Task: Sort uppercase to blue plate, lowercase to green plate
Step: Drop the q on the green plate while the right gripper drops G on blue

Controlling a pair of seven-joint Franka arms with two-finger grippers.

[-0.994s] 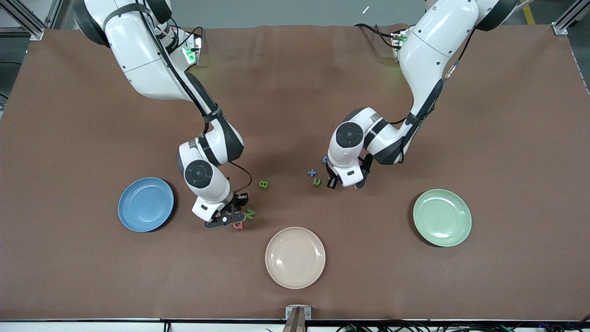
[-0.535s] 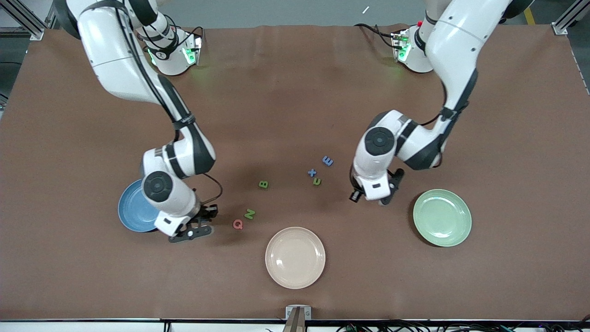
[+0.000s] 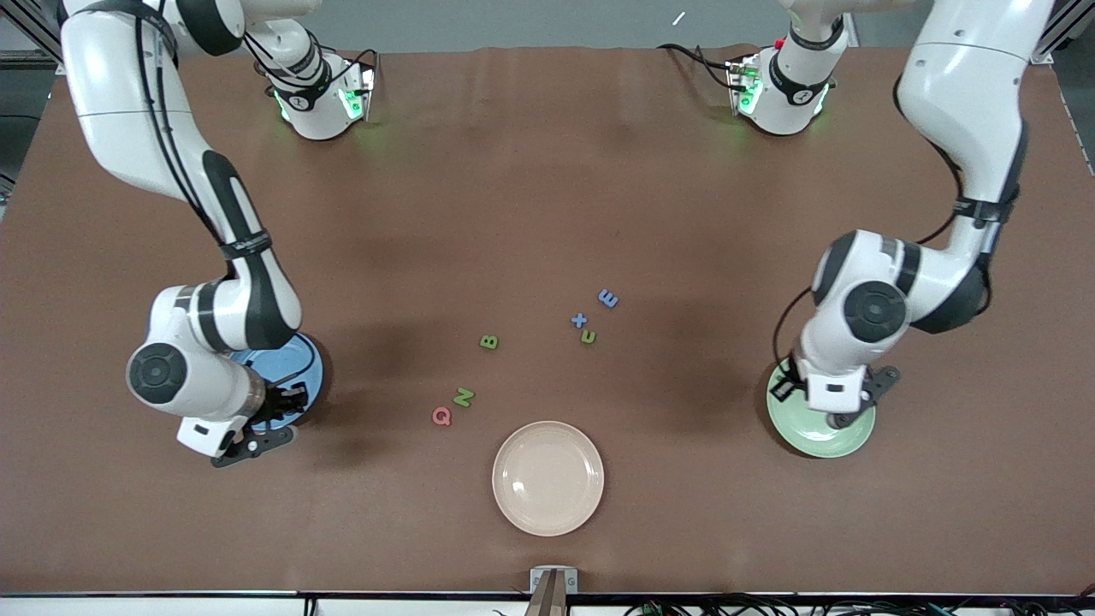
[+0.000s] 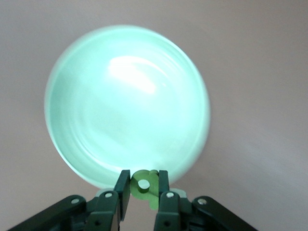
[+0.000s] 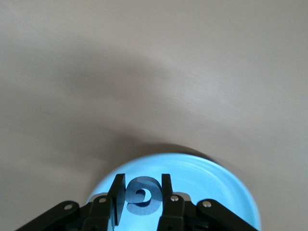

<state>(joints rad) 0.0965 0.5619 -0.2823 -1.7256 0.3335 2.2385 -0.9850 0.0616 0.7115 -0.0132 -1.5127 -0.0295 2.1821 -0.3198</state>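
Note:
My right gripper (image 3: 255, 441) (image 5: 142, 185) is shut on the blue G (image 5: 144, 207) and holds it over the edge of the blue plate (image 3: 310, 370) (image 5: 216, 192). My left gripper (image 3: 841, 417) (image 4: 143, 180) is shut on the green b/p letter (image 4: 151, 193) over the edge of the green plate (image 3: 821, 441) (image 4: 127, 101). On the table's middle lie the pinkish-red Q (image 3: 441, 417), green N (image 3: 464, 397), green B (image 3: 488, 342), blue x (image 3: 579, 321), small green n/u (image 3: 588, 336) and blue E-like letter (image 3: 608, 299). I see no letters lying in either plate.
A cream plate (image 3: 547, 477) sits nearer the front camera than the letters, between the blue and green plates. Both arm bases stand at the table's back edge.
Both arms swung away from the letters in the middle. The right gripper carried the blue G to over the blue plate. The left gripper carried the green letter to over the green plate.

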